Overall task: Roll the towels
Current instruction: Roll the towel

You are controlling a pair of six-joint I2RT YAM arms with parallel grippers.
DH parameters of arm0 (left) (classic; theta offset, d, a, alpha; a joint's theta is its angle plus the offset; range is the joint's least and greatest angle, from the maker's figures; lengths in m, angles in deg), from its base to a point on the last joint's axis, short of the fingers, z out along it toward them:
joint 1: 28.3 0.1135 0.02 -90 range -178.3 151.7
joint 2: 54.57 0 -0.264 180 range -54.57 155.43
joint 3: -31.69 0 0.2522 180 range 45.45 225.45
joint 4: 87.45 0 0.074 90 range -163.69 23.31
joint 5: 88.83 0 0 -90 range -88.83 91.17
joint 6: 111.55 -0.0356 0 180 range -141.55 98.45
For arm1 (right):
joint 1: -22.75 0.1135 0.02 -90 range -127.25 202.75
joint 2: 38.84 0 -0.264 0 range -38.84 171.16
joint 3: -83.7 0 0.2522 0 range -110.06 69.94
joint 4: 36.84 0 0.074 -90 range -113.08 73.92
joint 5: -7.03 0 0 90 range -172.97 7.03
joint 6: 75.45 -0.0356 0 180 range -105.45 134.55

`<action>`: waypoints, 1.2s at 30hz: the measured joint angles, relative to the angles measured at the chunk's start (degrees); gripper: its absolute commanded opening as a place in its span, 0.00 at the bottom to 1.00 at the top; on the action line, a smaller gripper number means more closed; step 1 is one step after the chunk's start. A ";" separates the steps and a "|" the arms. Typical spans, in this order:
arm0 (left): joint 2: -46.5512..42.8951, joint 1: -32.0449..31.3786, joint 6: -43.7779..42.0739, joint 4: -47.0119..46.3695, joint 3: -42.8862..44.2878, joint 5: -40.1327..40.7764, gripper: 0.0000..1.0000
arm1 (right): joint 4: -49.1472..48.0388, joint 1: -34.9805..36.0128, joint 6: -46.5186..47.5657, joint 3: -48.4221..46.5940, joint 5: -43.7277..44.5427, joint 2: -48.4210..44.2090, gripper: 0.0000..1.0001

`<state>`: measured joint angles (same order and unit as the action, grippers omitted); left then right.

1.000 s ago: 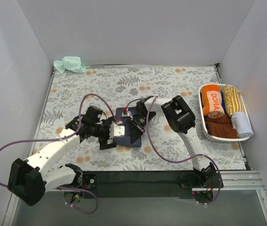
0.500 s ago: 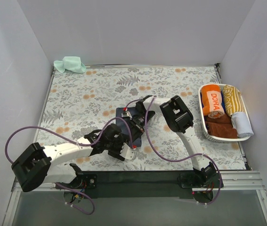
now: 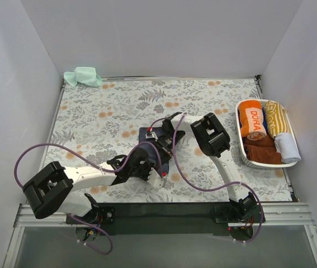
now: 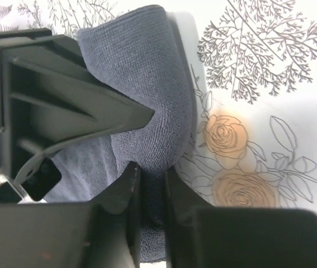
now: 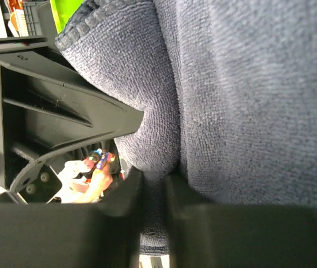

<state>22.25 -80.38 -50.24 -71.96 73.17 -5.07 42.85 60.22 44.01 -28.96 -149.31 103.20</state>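
A dark navy towel [image 3: 143, 138] lies mid-table on the floral cover, partly bunched under both grippers. My left gripper [image 3: 159, 168] reaches in from the near left and is shut on a raised fold of the towel's near edge; the left wrist view shows the jaws [image 4: 152, 170] pinching navy cloth [image 4: 147, 84]. My right gripper [image 3: 160, 149] comes in from the far right and is shut on another fold [image 5: 154, 176] of the same towel [image 5: 247, 100]. A mint green towel [image 3: 83, 76] lies crumpled at the back left corner.
A white oval basket [image 3: 240, 146] at the right edge holds rolled towels: orange with white lettering [image 3: 252, 120], yellow-striped [image 3: 277, 118], brown [image 3: 261, 152] and pale grey [image 3: 287, 147]. White walls close in the table on three sides.
My left arm has swung from the towel's left side round to its near edge, and its jaws have closed from wide open onto the navy cloth. The right gripper has kept its hold.
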 measured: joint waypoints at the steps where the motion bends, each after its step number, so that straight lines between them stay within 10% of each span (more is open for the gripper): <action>1: 0.52 -0.04 0.15 0.70 0.74 0.07 0.00 | 0.07 -0.09 -0.17 -0.02 0.11 0.00 0.26; 9: 6.29 3.21 3.04 13.03 11.13 -7.32 0.00 | 1.40 -2.82 -2.19 -0.83 8.28 -4.96 0.55; 29: 43.74 26.16 -0.37 60.61 50.31 -49.62 0.00 | -8.94 -20.57 5.60 11.17 27.52 -34.16 0.43; 36: 55.78 29.57 -2.58 76.46 60.28 -57.88 0.02 | -20.74 -14.23 5.18 23.32 30.27 -45.51 0.60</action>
<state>78.03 -50.80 -52.81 4.50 133.45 -62.95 22.11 45.99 49.19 -5.64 -119.04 57.69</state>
